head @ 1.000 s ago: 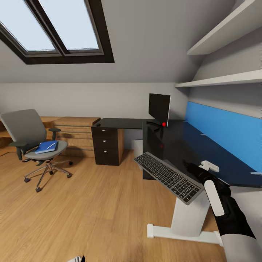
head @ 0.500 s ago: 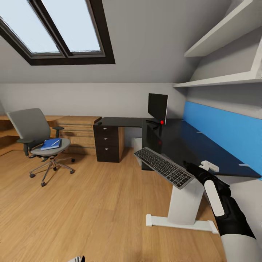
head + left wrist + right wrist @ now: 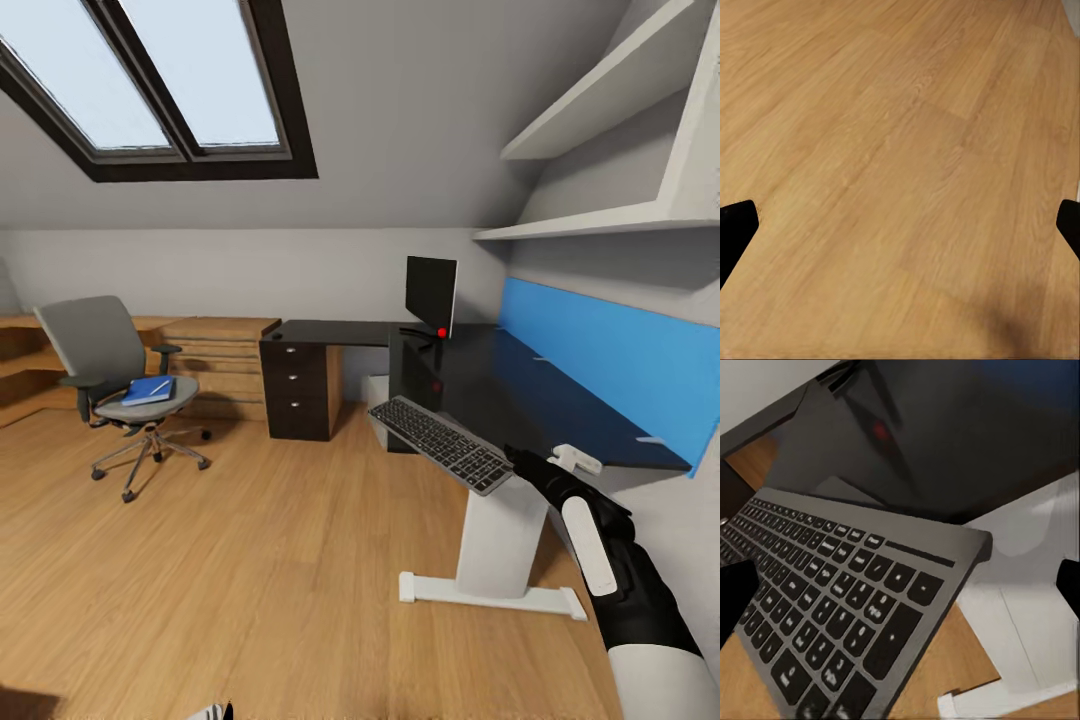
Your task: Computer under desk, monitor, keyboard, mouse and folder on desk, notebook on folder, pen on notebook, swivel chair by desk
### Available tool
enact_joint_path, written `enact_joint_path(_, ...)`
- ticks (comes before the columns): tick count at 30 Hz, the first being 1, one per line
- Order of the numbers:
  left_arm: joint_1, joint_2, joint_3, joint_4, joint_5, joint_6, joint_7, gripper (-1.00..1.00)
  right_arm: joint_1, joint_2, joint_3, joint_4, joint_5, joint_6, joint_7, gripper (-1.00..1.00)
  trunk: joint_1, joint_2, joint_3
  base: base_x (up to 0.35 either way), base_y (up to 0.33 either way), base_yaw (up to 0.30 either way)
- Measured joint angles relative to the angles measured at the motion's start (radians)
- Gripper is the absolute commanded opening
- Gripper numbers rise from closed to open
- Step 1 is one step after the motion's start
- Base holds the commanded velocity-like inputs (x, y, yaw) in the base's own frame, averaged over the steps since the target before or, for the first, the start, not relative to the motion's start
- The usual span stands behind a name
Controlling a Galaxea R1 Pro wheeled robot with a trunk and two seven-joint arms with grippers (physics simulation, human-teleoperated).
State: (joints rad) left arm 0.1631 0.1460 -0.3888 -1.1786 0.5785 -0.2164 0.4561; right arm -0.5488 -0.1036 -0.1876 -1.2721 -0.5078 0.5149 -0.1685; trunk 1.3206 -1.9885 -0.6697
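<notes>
My right gripper [image 3: 512, 458] is open at the grey keyboard [image 3: 440, 443], which rests on the black desk with one end jutting over the near edge. Its keys show close up in the right wrist view [image 3: 847, 607], with a fingertip [image 3: 735, 600] at each side. The monitor [image 3: 431, 291] stands on the desk's far end, above a pale computer tower [image 3: 405, 372] under the desk. A small dark mouse [image 3: 277, 336] lies on the desk's far wing. The grey swivel chair [image 3: 95, 345] carries the blue folder and notebook [image 3: 147, 390] with a pen on top. My left gripper [image 3: 900, 232] is open over the floor.
A dark drawer unit [image 3: 298, 390] stands under the desk's far wing, with a low wooden chest of drawers beside it. White shelves [image 3: 600, 215] and a blue panel [image 3: 610, 350] line the right wall. The desk's white leg and foot [image 3: 490, 590] rest on the wooden floor [image 3: 250, 560].
The whole picture has shifted with the camera, and the desk and chair look slightly farther away. The keyboard stays on the desk, and has shifted against the arm.
</notes>
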Motion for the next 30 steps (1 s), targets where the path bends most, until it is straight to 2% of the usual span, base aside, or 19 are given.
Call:
enact_joint_path(6, 0.000, 0.000, 0.000, 0.006, 0.000, 0.001, -0.001, 1.00, 0.000, 0.001, -0.036, 0.000, -0.002, 0.001, -0.001, 1.00, 0.000, 0.000, 0.000, -0.255, 0.000, 0.000)
enact_joint_path(9, 0.000, 0.000, 0.000, 0.010, 0.000, 0.001, -0.002, 1.00, 0.000, 0.002, -0.040, 0.002, -0.005, 0.001, -0.001, 1.00, 0.000, 0.000, 0.000, -0.076, 0.000, 0.000)
enact_joint_path(13, 0.000, 0.000, 0.000, 0.012, 0.000, 0.001, -0.002, 1.00, 0.000, 0.000, -0.045, 0.021, -0.061, 0.003, -0.001, 1.00, 0.000, 0.000, 0.000, -0.022, 0.000, 0.000)
enact_joint_path(15, 0.000, 0.000, 0.000, 0.012, 0.000, 0.001, -0.002, 1.00, 0.000, -0.002, -0.052, 0.034, -0.121, 0.005, -0.001, 1.00, 0.000, 0.000, 0.000, -0.007, 0.000, 0.000)
enact_joint_path(16, 0.000, 0.000, 0.000, 0.012, 0.000, 0.001, -0.002, 1.00, 0.000, -0.005, -0.064, 0.052, -0.187, 0.008, -0.001, 1.00, 0.000, 0.000, 0.000, -0.003, 0.000, 0.000)
enact_joint_path(17, 0.000, 0.000, 0.000, 0.012, 0.000, 0.001, -0.002, 1.00, 0.000, -0.007, -0.075, 0.068, -0.232, 0.009, -0.001, 1.00, 0.000, 0.000, 0.000, -0.003, 0.000, 0.000)
enact_joint_path(18, 0.000, 0.000, 0.000, 0.012, 0.000, 0.001, -0.002, 1.00, 0.000, -0.007, -0.081, 0.077, -0.254, 0.009, -0.001, 1.00, 0.000, 0.000, 0.000, -0.002, 0.000, 0.000)
enact_joint_path(19, 0.000, 0.000, 0.000, 0.012, 0.000, 0.001, -0.002, 1.00, 0.000, -0.008, -0.095, 0.093, -0.298, 0.010, -0.001, 1.00, 0.000, 0.000, 0.000, -0.001, 0.000, 0.000)
enact_joint_path(27, 0.000, -0.001, 0.000, 0.019, 0.000, 0.001, -0.002, 1.00, 0.000, -0.008, -0.132, 0.129, -0.486, 0.014, -0.002, 1.00, 0.000, 0.000, 0.000, 0.000, 0.000, 0.000)
enact_joint_path(28, 0.000, -0.001, -0.001, 0.022, 0.000, 0.001, -0.002, 1.00, 0.000, -0.009, -0.135, 0.135, -0.531, 0.015, -0.003, 1.00, 0.000, 0.000, 0.000, 0.000, 0.000, 0.000)
enact_joint_path(29, 0.000, -0.001, 0.000, 0.023, 0.000, 0.001, -0.002, 1.00, 0.000, -0.009, -0.136, 0.140, -0.554, 0.015, -0.003, 1.00, 0.000, 0.000, 0.000, 0.000, 0.000, 0.000)
enact_joint_path(30, 0.000, -0.001, -0.001, 0.025, 0.000, 0.001, -0.002, 1.00, 0.000, -0.012, -0.138, 0.150, -0.595, 0.019, -0.003, 1.00, 0.000, 0.000, 0.000, 0.000, 0.000, 0.000)
